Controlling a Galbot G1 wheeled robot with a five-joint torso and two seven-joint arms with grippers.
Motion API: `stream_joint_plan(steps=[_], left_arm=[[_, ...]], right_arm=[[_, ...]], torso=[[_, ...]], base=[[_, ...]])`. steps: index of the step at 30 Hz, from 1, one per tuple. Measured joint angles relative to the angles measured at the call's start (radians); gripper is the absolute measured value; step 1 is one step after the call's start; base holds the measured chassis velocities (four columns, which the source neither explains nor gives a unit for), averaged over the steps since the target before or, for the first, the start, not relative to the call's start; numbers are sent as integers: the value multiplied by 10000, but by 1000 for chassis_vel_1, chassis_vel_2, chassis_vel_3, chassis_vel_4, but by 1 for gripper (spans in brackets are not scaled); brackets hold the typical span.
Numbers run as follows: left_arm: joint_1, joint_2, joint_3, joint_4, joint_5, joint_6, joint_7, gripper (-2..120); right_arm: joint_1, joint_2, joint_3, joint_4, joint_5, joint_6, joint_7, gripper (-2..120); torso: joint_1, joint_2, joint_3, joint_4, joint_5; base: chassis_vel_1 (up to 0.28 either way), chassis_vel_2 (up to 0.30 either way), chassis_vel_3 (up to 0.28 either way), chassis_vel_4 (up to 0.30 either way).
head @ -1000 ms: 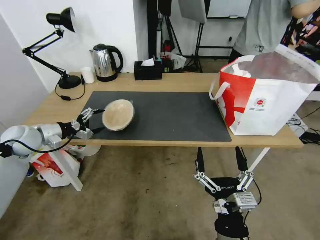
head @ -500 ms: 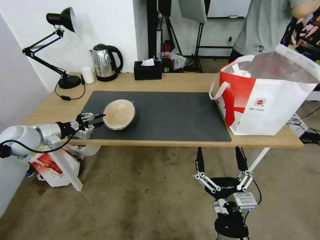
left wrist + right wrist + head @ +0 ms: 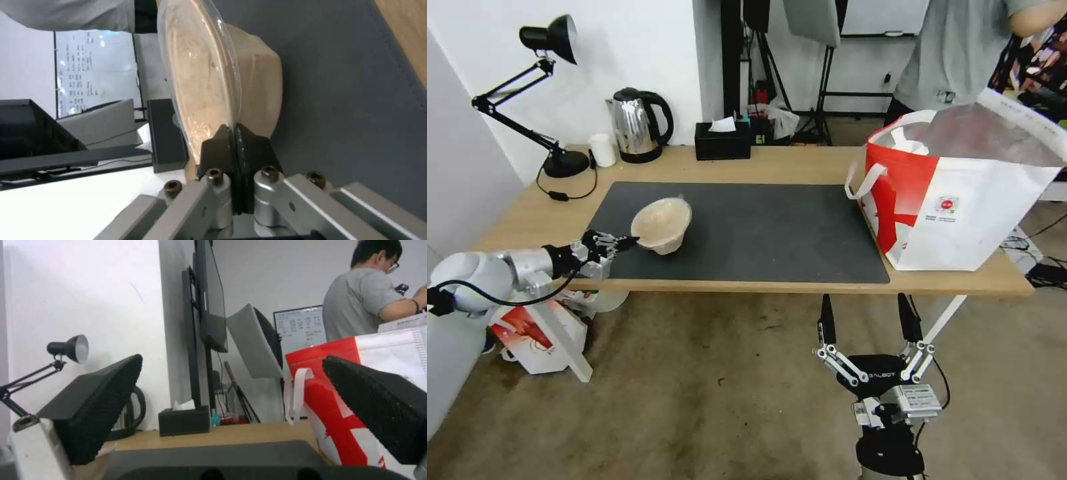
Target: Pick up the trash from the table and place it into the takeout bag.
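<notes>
1. The table (image 3: 800, 167) runs across the head view, its dark mat (image 3: 774, 233) in the middle and the takeout bag (image 3: 960, 200) standing open-mouthed at its right end.
2. The tan lidded bowl (image 3: 662, 225) sits at the mat's left part, well apart from the bag; it looks tilted, its near rim raised.
3. The left gripper (image 3: 620, 244) reaches in from the table's left front edge, so the bowl lies straight ahead of it, and the bag lies far to the right along the table's long axis.
4. In the left wrist view, that gripper's black fingers (image 3: 251, 146) are clamped together on the bowl's thin clear lid rim (image 3: 231, 100).
5. The right gripper (image 3: 870, 320) hangs below the front edge, nearer the bag, its fingers spread apart and holding nothing.
</notes>
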Motion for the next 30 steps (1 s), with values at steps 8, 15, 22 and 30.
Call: stream_joint_plan(steps=[8, 15, 22, 30], left_arm=[[9, -12, -55, -63, -28, -7, 8, 0], [166, 331, -414, -722, -869, -77, 397, 0], [246, 909, -696, -1629, -1422, 52, 609, 0], [78, 1725, -921, -2556, -2271, 196, 583, 0]], right_arm=[[0, 0, 0, 0, 0, 0, 0, 100], [0, -1, 0, 0, 0, 0, 0, 100], [0, -1, 0, 0, 0, 0, 1, 100], [0, -1, 0, 0, 0, 0, 0, 100]], torso=[[0, 0, 0, 1, 0], [0, 0, -1, 2, -1], [0, 0, 0, 0, 1], [0, 0, -1, 1, -1]], base=[[0, 0, 0, 0], [0, 0, 0, 0], [0, 0, 0, 0], [0, 0, 0, 0]])
